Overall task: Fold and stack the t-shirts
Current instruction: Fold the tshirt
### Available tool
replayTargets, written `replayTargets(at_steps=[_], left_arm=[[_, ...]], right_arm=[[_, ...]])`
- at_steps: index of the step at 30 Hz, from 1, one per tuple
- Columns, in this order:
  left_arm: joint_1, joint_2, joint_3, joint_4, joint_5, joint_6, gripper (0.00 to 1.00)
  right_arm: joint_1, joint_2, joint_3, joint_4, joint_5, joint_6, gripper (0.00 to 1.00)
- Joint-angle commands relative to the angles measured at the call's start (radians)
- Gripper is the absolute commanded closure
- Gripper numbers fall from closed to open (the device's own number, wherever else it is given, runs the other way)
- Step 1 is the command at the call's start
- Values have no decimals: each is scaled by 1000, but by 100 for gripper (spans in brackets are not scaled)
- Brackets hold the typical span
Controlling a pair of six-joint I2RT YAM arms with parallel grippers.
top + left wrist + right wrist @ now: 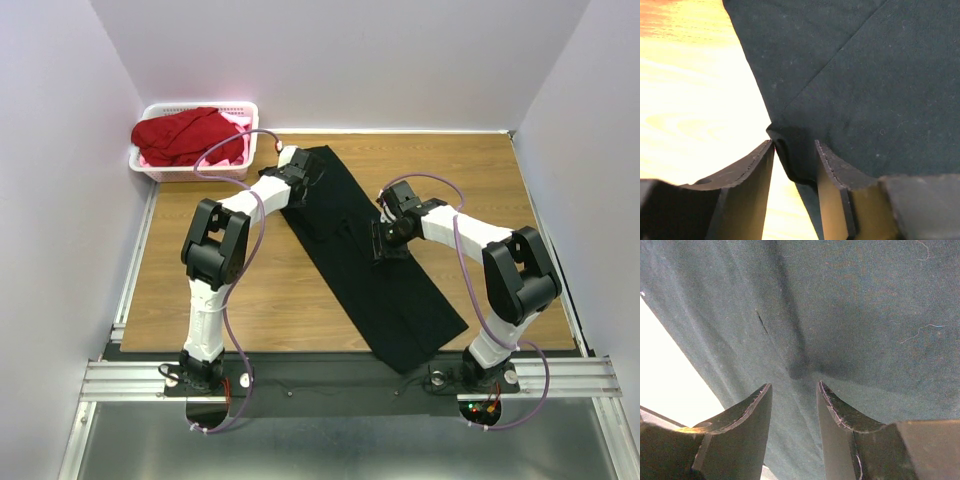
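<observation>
Black t-shirt point(365, 285) lies on the wooden table point(190, 295), folded into a long strip that runs diagonally from near the white basket point(190, 176) at the far left toward the near right edge.

The left gripper point(297, 185) sits at the strip's far end. In the left wrist view, its jaws are drawn in to a narrow gap. A rolled edge of the black cloth is bunched between the fingertips point(826, 159), and the fold touches both of them.

The right gripper point(388, 243) is down on the strip's right edge, about midway along it. In the right wrist view, its fingers point(752, 402) stand equally narrowly apart, with cloth beneath and between them and a dark crease running up to the gap. I cannot tell whether they pinch the cloth or only press on it.

A red t-shirt point(185, 135) is heaped in the basket.
</observation>
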Motion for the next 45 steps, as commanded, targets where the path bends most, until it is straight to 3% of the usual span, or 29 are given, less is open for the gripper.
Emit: replayTargets(at_steps=[1,23,27,32,34,40,45], left_arm=[[0,-43,-6,8,-15,-18,53],[-10,100,245,-92,42,-24,51],[-9,-37,144,-60,28,-30,44],[45,-241,-113,35,67,-68,30],[75,-284,-215,98,110,-76,30],[161,-258,-283,156,260,-42,31],[148,-307,-317,155,297,-34,31]], right_arm=[[0,-3,29,24,2,-13,53],[2,-23,1,25,-1,-19,53],[2,-35,3,27,-9,-59,53],[28,-48,70,42,5,-143,50],[41,-33,116,48,0,-168,49],[48,-19,148,51,22,-165,39],[48,-74,86,42,213,-159,32]])
